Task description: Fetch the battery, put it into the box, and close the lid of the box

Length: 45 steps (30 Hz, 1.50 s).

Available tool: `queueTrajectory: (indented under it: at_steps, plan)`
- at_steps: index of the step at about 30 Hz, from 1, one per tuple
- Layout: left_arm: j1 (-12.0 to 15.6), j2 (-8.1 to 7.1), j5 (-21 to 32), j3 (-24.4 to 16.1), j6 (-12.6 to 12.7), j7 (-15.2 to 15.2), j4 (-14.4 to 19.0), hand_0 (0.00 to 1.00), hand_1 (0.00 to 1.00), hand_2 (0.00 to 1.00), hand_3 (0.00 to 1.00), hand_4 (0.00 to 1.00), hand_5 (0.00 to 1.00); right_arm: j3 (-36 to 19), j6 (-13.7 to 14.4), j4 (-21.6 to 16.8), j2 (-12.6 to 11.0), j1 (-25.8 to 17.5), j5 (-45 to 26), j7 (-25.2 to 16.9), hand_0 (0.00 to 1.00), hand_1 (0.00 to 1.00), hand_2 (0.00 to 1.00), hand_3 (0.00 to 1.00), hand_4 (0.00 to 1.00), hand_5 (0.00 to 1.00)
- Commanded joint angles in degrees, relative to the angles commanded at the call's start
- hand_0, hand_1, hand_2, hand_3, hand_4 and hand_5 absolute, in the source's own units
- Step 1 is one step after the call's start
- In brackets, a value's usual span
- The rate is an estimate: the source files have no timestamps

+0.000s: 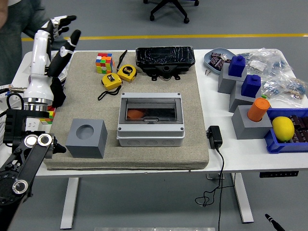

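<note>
The box (150,121) sits mid-mat with its clear lid (150,109) down, an orange shape (likely the battery (135,114)) visible inside at left. The task looks finished. The left hand (57,34) hangs raised at far left, fingers spread, empty.

Single head view, high on the robot's side, looking forward and down over the white table (250,156).

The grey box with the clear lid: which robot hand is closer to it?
The left. The left hand is raised over the table's far-left corner, well away from the box. Only a fingertip of the right hand is in view, at the bottom right edge.
</note>
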<state>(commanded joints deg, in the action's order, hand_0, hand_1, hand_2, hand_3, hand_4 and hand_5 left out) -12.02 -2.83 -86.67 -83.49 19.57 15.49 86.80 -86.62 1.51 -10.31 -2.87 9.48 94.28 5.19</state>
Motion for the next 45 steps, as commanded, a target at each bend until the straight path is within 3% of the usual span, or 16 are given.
queueTrajectory:
  at_steps: [4,5,9,12,15,16,17,21,22,28,29,34,35,39,40,45]
  plan:
    - [2.69,0.17,9.31,-2.8,-3.06,1.68,0.85,0.849,0.953,0.933,0.878,0.998,0.994,0.26,0.03,0.0,0.04,0.05,-0.19,0.0,0.786,0.705,0.709,0.76,0.998,0.998]
    - [3.32,0.27,11.92,-3.23,-4.59,2.1,1.07,0.92,0.998,0.984,0.969,0.998,0.998,0.31,0.03,0.0,0.06,0.02,-0.11,0.04,0.785,0.705,0.709,0.76,0.998,0.998]
    - [5.71,0.68,21.6,-4.21,-9.72,2.15,1.57,0.92,0.998,0.984,0.969,0.998,0.998,0.86,0.0,0.0,0.13,-0.1,-0.07,0.11,0.785,0.705,0.709,0.76,0.998,0.998]
    - [6.69,0.68,28.24,-4.39,-10.43,1.43,1.57,0.912,0.997,0.984,0.972,0.998,0.998,1.35,-0.03,0.0,0.07,-0.08,-0.11,0.13,0.785,0.705,0.709,0.76,0.998,0.998]
    - [8.12,0.61,35.69,-5.25,-9.53,-0.46,1.8,0.912,0.997,0.984,0.972,0.998,0.998,3.1,-0.1,0.0,-0.21,0.03,-0.82,0.04,0.785,0.705,0.709,0.76,0.998,0.998]
    - [8.52,0.57,38.06,-5.43,-9.6,-0.94,1.91,0.763,0.851,0.844,0.832,0.998,0.998,3.67,-0.13,0.0,-0.26,0.03,-1.04,0.04,0.786,0.705,0.709,0.76,0.998,0.998]
    - [8.64,0.56,39.3,-5.48,-9.64,-1.09,1.94,0.763,0.851,0.844,0.832,0.998,0.998,3.84,-0.14,0.0,-0.28,0.03,-1.1,0.05,0.786,0.705,0.709,0.76,0.998,0.998]
    - [10.16,0.45,36.37,-5.87,-9.77,-2.8,2.36,0.763,0.851,0.844,0.832,0.998,0.998,5.26,-0.17,0.0,-0.35,-0.5,-1.29,0.33,0.786,0.705,0.709,0.76,0.998,0.998]
    - [10.38,0.44,35.25,-5.88,-9.65,-2.99,2.41,0.721,0.8,0.774,0.781,0.998,0.998,5.37,-0.18,0.0,-0.36,-0.6,-1.2,0.41,0.785,0.705,0.709,0.76,0.998,0.998]
    - [11.27,0.2,25.07,-6.53,-7.05,-3.63,2.47,0.721,0.8,0.774,0.781,0.998,0.998,6.91,-0.09,0.0,-0.67,-0.75,-2.06,0.25,0.785,0.705,0.709,0.76,0.998,0.998]
    - [11.28,0.12,23.54,-6.58,-6.67,-3.57,2.38,0.694,0.739,0.709,0.721,0.998,0.998,6.73,-0.1,0.0,-0.69,-0.76,-1.84,0.05,0.785,0.71,0.71,0.761,0.998,0.998]
    - [11.04,-0.01,19.24,-6.73,-5.64,-3.2,2.1,0.694,0.739,0.709,0.721,0.998,0.998,3.61,-0.23,0.0,-0.58,-1.04,0.47,-1.11,0.785,0.71,0.71,0.761,0.998,0.998]
    - [10.96,-0.04,18.99,-6.62,-5.72,-3.18,2.1,0.657,0.711,0.684,0.704,0.998,0.998,2.68,-0.19,0.0,-0.57,-1.11,1.02,-1.43,0.857,0.751,0.717,0.721,0.998,0.897]
    - [10.6,-0.24,18.12,-5.92,-6.13,-3.46,1.85,0.657,0.711,0.684,0.704,0.998,0.998,-2.01,-0.28,0.0,-0.69,-0.86,5.9,-2.28,0.857,0.751,0.717,0.721,0.998,0.897]
    - [10.55,-0.25,17.93,-5.84,-6.28,-3.56,1.77,0.641,0.691,0.663,0.683,0.998,0.958,-2.45,-0.34,0.0,-0.75,-0.77,6.98,-2.36,0.822,0.563,0.493,0.352,0.94,0.528]
    - [10.37,-0.2,18.07,-5.1,-6.29,-3.61,1.32,0.641,0.691,0.663,0.683,0.998,0.958,-1.88,-0.18,0.0,-0.9,-0.48,8.13,-2.25,0.822,0.563,0.493,0.352,0.94,0.528]
